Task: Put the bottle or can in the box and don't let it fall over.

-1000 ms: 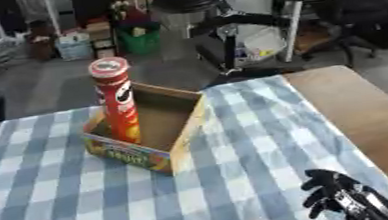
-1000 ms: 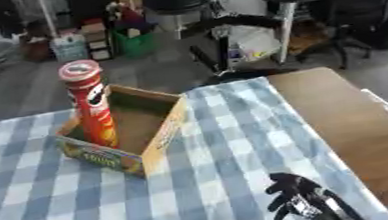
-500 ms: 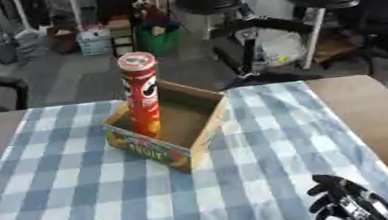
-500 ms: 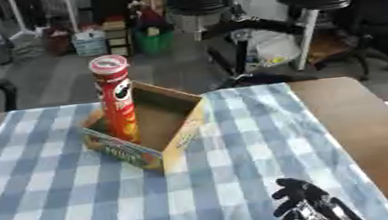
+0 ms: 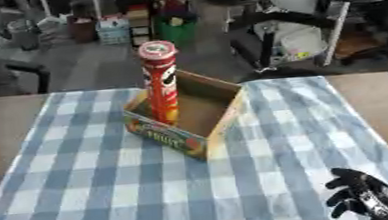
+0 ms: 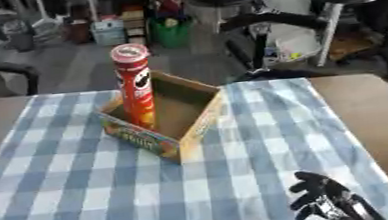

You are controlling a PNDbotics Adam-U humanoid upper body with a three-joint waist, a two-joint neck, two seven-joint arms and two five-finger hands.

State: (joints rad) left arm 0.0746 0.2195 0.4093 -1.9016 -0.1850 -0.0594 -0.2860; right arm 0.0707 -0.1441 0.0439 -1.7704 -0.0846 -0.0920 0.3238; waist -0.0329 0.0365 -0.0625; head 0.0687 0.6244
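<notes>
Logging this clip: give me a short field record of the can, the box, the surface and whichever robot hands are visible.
can: tall red cylindrical snack can, upright, standing inside the box at its left end
box: open cardboard box with a printed front, set askew on the cloth
surface: blue and white checked tablecloth over a brown wooden table
right hand: black right hand, lower right corner, apart from the box, fingers open, holding nothing
left hand: dark fingertips just in view at the left edge

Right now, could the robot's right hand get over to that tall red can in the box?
Probably yes. The right hand rests low at the near right, and only bare checked cloth lies between it and the red can, standing upright in the open-topped box.
</notes>
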